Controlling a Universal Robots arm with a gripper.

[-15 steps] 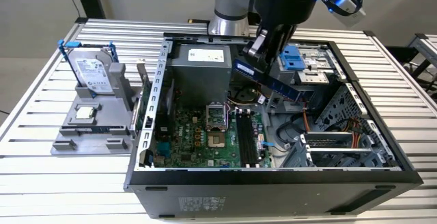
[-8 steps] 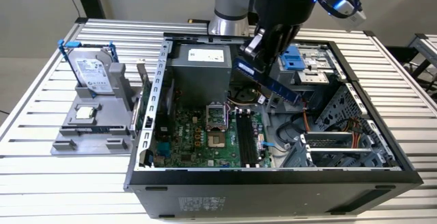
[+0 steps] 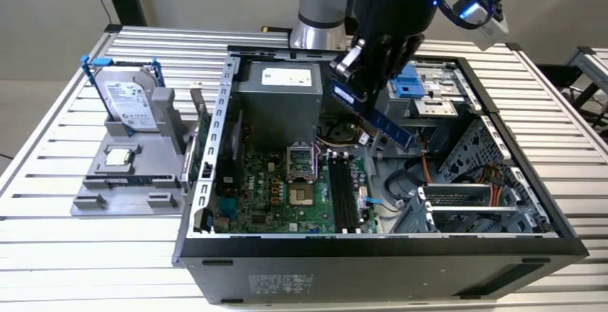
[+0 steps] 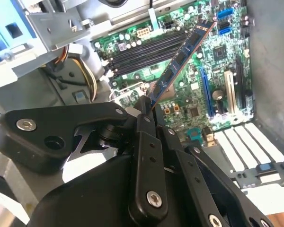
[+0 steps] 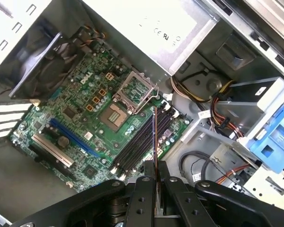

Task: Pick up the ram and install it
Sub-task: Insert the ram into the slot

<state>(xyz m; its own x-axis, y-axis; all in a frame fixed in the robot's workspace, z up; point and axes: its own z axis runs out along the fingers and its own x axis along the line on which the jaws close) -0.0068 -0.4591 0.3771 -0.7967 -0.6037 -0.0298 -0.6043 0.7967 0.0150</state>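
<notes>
Exterior view: high, angled down into open computer case (image 3: 380,269). Both wrist views: close past pincer (image 4: 144,109) (image 5: 154,168) onto shared motherboard (image 4: 213,71) (image 5: 85,118).

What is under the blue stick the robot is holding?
The ram, shut in the gripper, hangs tilted above the green motherboard and its long black slots. The gripper covers the stick's held end.

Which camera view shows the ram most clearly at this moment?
The second wrist view: the ram shows its chip face along its length, held in the gripper. In the exterior view it hangs tilted above the open case. In the first wrist view it is edge-on.
</notes>
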